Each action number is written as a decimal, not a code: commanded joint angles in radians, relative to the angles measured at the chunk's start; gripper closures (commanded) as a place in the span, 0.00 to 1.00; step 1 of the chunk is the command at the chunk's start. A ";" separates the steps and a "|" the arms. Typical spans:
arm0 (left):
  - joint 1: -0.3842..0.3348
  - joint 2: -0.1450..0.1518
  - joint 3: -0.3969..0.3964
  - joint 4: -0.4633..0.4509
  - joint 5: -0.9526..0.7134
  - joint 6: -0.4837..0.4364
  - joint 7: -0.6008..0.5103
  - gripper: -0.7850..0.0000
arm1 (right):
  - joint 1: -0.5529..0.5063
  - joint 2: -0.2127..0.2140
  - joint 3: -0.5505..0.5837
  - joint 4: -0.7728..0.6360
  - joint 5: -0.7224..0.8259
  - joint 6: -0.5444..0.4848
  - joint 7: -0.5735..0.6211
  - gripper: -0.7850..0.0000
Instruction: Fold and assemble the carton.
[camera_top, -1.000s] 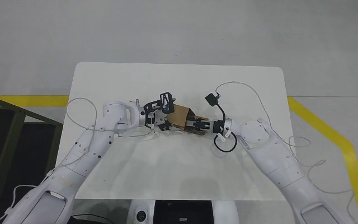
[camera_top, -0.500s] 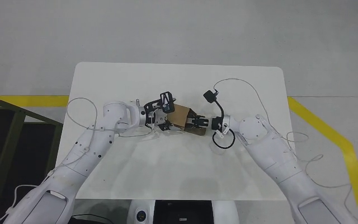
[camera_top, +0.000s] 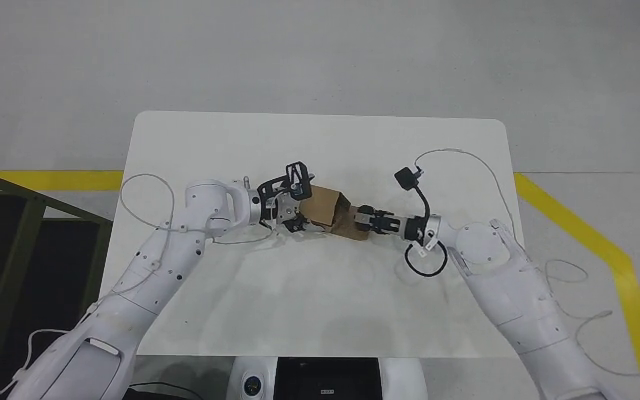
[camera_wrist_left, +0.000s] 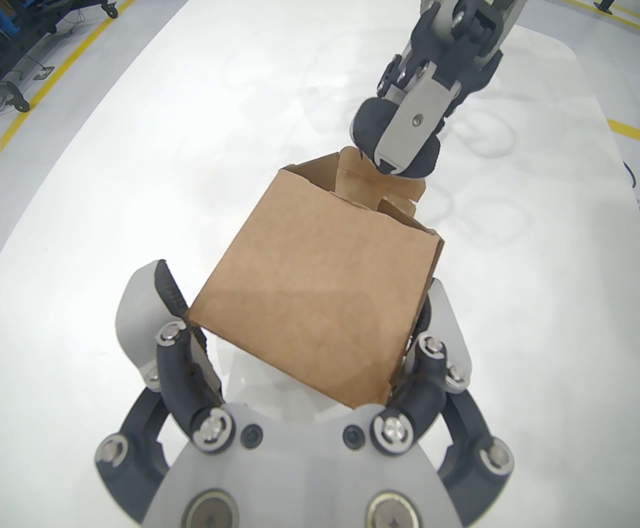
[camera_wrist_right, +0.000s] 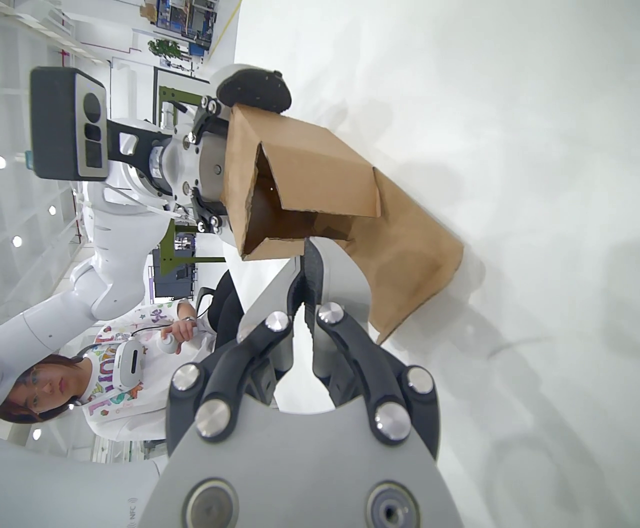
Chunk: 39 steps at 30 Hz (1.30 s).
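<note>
Nearer the robot than the carton (camera_top: 325, 208) ran a broad band of white table (camera_top: 300, 310), and the carton sat well apart from that front edge. The carton was held up in the air above about mid-table. Its long axis ran across the table from the left gripper (camera_wrist_left: 298, 285) to the right gripper (camera_wrist_right: 306, 252), with the right end swung a little toward the robot.

One end faced the left gripper, whose two fingers were wide open with the carton between them. The open mouth faced the right gripper. Inside it showed bare brown walls, and a side flap was bent partly across the opening. A larger flap (camera_wrist_right: 415, 260) stuck out from the mouth and hung clear of the table.

The right gripper's fingers were pressed together, their tips at the mouth's rim and touching the cardboard. Whether an edge was nipped between them could not be told.

To the carton's left and right the table ran on under each arm, and both side edges were well apart from the carton. Beyond the carton another wide stretch of white top reached the far edge.
</note>
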 joint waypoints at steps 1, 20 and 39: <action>0.001 -0.001 0.000 -0.003 0.003 0.001 0.000 0.00 | 0.013 -0.002 -0.003 0.012 0.005 0.001 -0.003 1.00; 0.023 0.004 -0.027 -0.025 0.019 -0.004 -0.001 0.00 | 0.164 -0.073 -0.191 0.164 0.044 -0.002 -0.011 1.00; 0.026 0.000 -0.035 -0.023 0.012 -0.011 -0.013 0.00 | 0.199 -0.090 -0.189 0.206 0.072 -0.038 0.016 1.00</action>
